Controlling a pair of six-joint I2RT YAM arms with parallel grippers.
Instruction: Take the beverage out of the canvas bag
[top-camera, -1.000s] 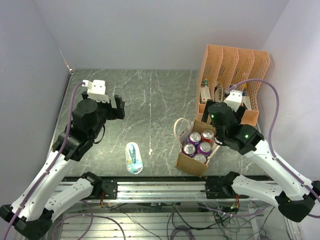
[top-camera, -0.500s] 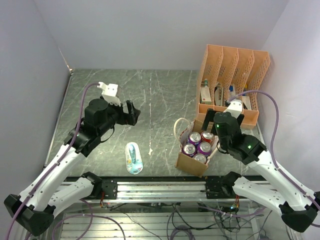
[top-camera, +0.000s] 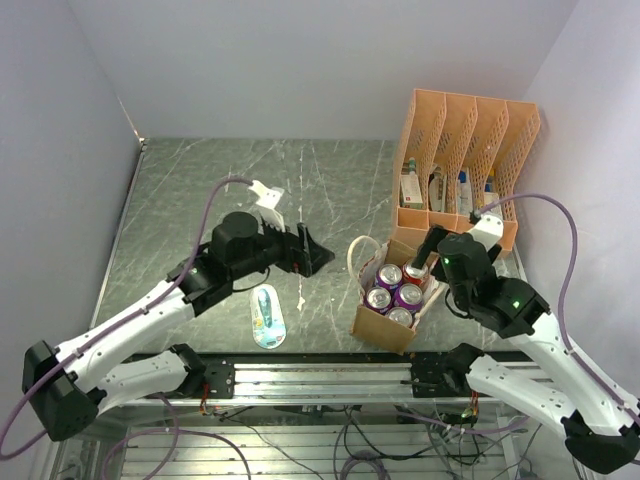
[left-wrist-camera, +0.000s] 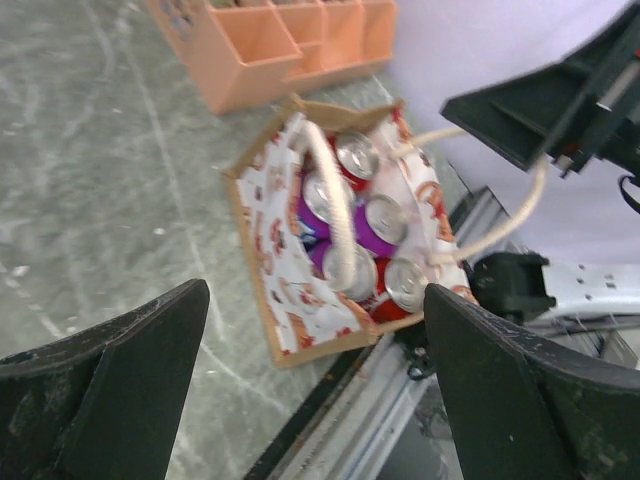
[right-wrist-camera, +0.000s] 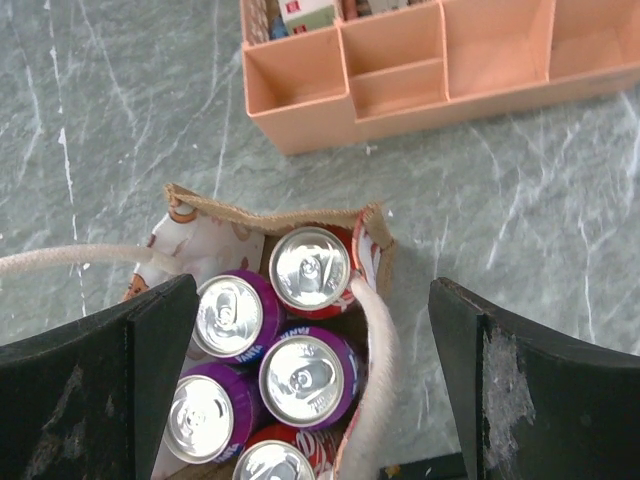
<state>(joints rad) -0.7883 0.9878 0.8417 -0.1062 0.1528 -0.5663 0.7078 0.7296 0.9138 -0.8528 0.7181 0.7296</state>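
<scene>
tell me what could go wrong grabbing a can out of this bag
1. The soda cans sit packed tight in the canvas bag, so the open right gripper may find no gap for its fingers and jam on a neighbour.
2. A cream handle stands out at the side of the bag; a finger might snag it and drag the bag up.
3. The bag stands at the near edge of the table; a hard tug may tip it off.

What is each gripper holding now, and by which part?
Nothing. The left gripper and the right gripper are both open and grip nothing. The cans sit inside the canvas bag.
</scene>
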